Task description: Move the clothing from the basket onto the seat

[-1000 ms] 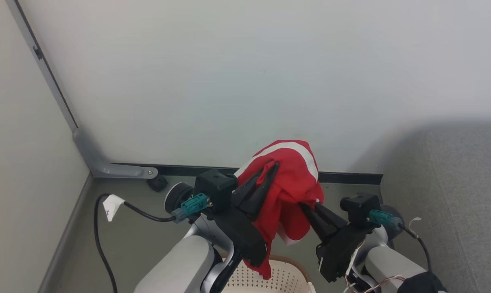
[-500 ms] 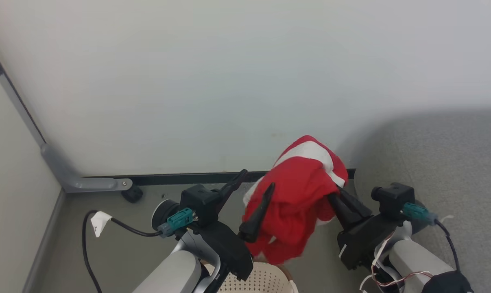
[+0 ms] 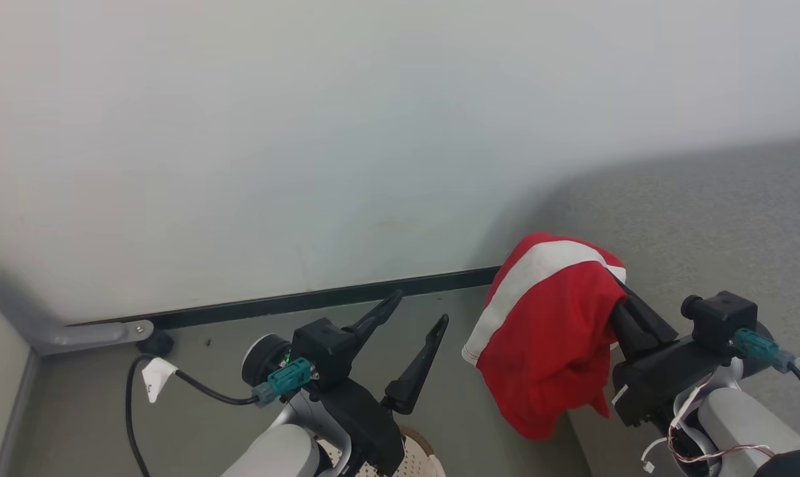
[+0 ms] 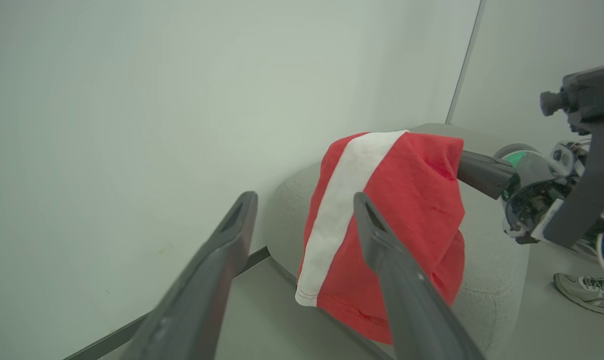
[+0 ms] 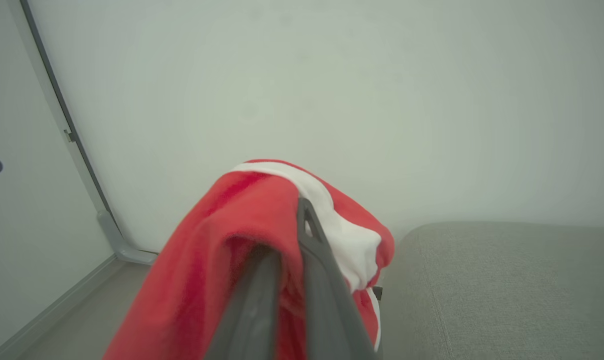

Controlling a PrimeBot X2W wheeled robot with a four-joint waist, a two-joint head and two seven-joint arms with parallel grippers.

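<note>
The clothing (image 3: 545, 331) is a red garment with a white stripe, hanging in the air at the left edge of the grey seat (image 3: 711, 218). My right gripper (image 3: 628, 308) is shut on it, its fingertips buried in the folds. In the right wrist view the clothing (image 5: 221, 250) drapes over that gripper (image 5: 291, 240), with the seat (image 5: 507, 285) at lower right. My left gripper (image 3: 421, 311) stands open and empty, left of the garment and apart from it. Its wrist view shows the open gripper (image 4: 304, 200) in front of the clothing (image 4: 402, 200). A sliver of the basket (image 3: 421, 456) peeks out at the bottom edge.
A pale wall with a dark baseboard (image 3: 293, 301) runs behind both arms. A grey bracket (image 3: 61, 331) sits on the floor at left, and a black cable hangs from my left gripper's camera. A person's grey shoe (image 4: 587, 292) stands on the floor beyond the seat.
My left gripper has opened and let go of the clothing, which now hangs from the right gripper alone. The head camera has swung right, bringing more of the seat into view.
</note>
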